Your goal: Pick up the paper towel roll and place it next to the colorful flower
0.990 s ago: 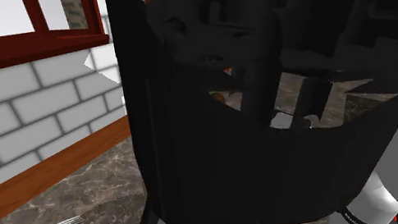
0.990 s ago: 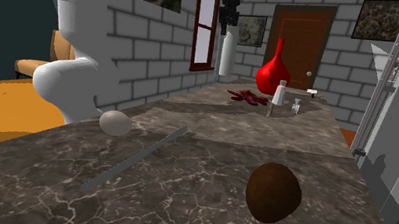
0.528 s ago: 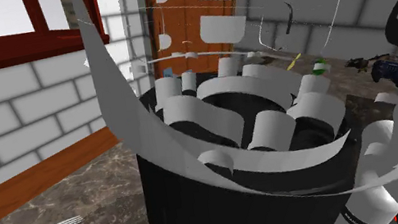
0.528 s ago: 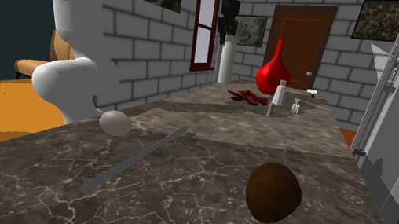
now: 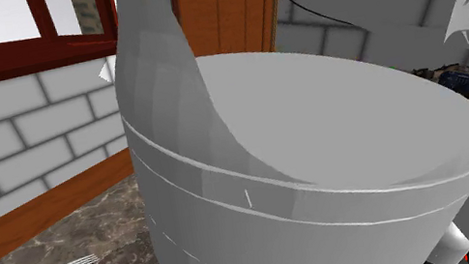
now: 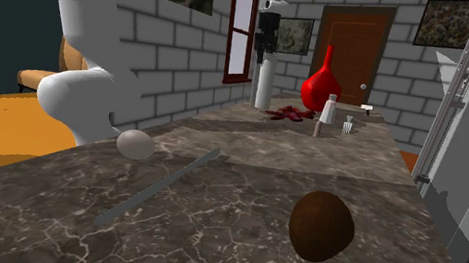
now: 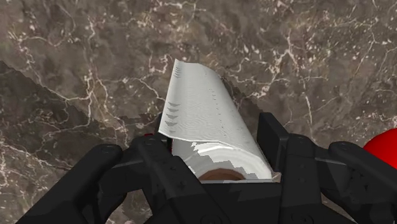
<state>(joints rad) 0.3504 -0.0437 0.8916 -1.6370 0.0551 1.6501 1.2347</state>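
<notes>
Wrist view: jaws clasp the roll by its top end, upright over the worktop, probably so it lands standing beside the flower nearby.

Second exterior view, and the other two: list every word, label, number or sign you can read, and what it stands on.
None: no readable text in any view.
White paper towel roll, clasped in the black hand: plain, no label.
White shaker and red bulb-shaped vase: no markings.
Framed pictures on the grey brick wall: images, no words legible.
</notes>
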